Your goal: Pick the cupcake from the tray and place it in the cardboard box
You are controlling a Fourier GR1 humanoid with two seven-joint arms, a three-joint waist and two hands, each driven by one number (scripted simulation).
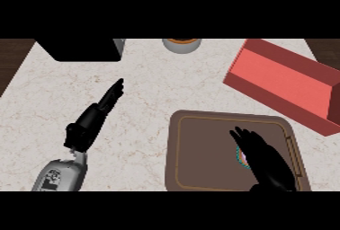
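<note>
A brown tray point(199, 152) lies at the lower right of the counter. On it the cupcake point(242, 157) shows only as a thin sliver of pink and teal beside my right hand point(264, 159), which hangs over it with straight fingers and covers most of it. The box point(282, 83), red-pink with low walls, sits at the upper right, just beyond the tray's far corner. My left hand point(93, 119) rests at the left of the counter, fingers straight and pointing away, holding nothing.
A black block point(79, 48) stands at the counter's far left edge. A round grey cup with an orange top point(181, 44) sits at the far middle. Dark wood shows beyond the counter's corners.
</note>
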